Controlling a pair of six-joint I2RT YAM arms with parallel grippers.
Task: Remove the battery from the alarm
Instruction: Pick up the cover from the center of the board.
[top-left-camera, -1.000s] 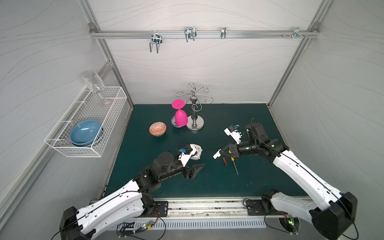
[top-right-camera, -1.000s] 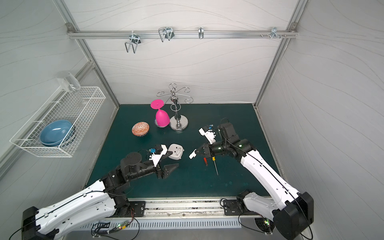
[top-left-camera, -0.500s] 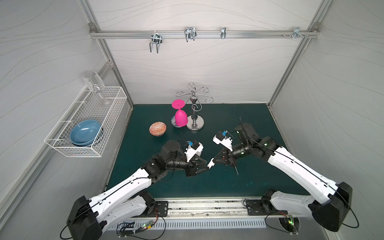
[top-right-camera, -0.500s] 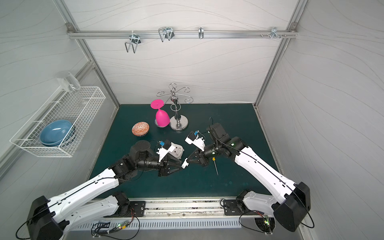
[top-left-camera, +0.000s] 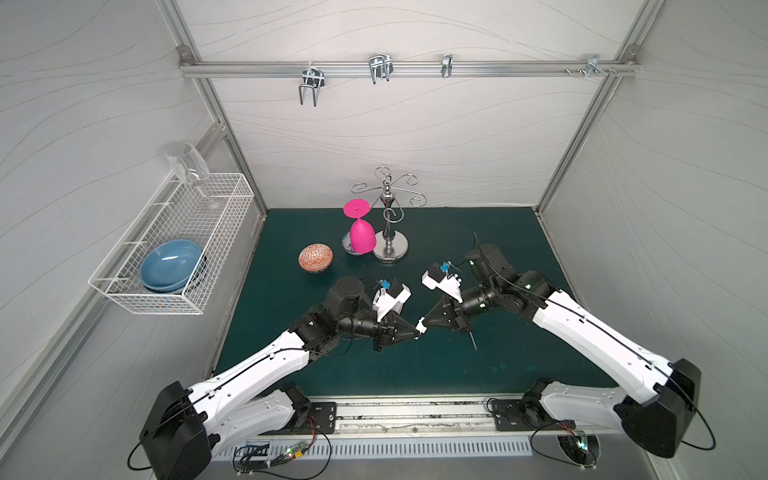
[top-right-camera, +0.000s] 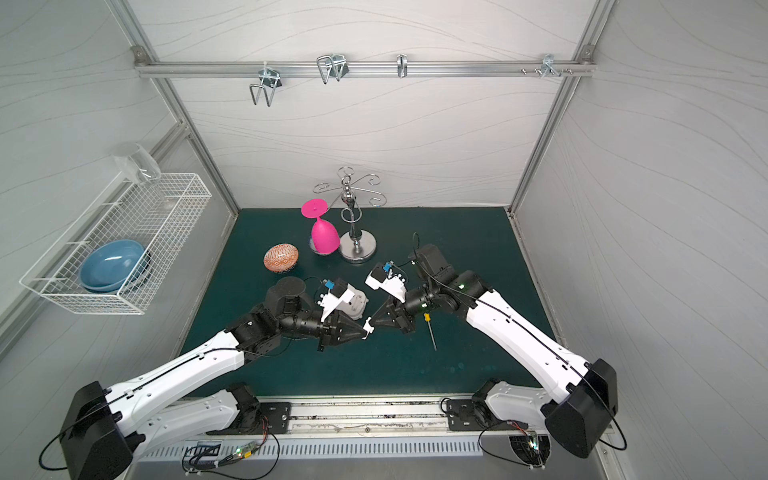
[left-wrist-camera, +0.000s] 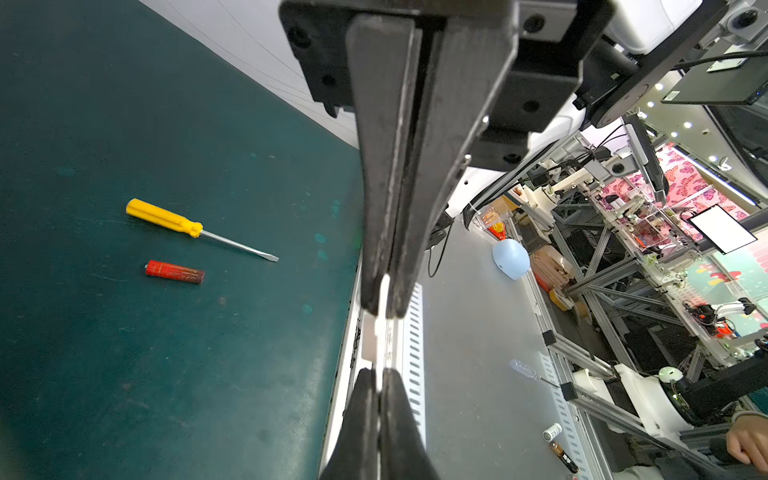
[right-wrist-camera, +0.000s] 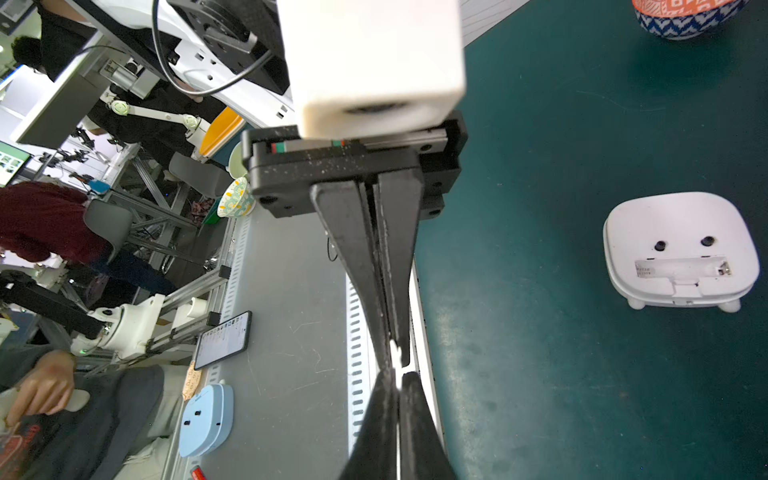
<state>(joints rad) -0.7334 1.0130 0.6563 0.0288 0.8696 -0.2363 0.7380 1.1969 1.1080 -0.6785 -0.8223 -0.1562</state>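
Handover seems to be going on: left gripper (left-wrist-camera: 376, 374) and right gripper (left-wrist-camera: 382, 307) are both pinching the white battery cover (top-left-camera: 420, 324). Battery (left-wrist-camera: 174, 272) is lying beside the screwdriver (left-wrist-camera: 199, 230), out of the alarm (right-wrist-camera: 681, 245); right should be releasing next.

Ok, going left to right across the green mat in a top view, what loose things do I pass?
patterned orange bowl → pink glass → silver hook stand → yellow-handled screwdriver. The alarm sits level with the stand sideways, so it is left out.
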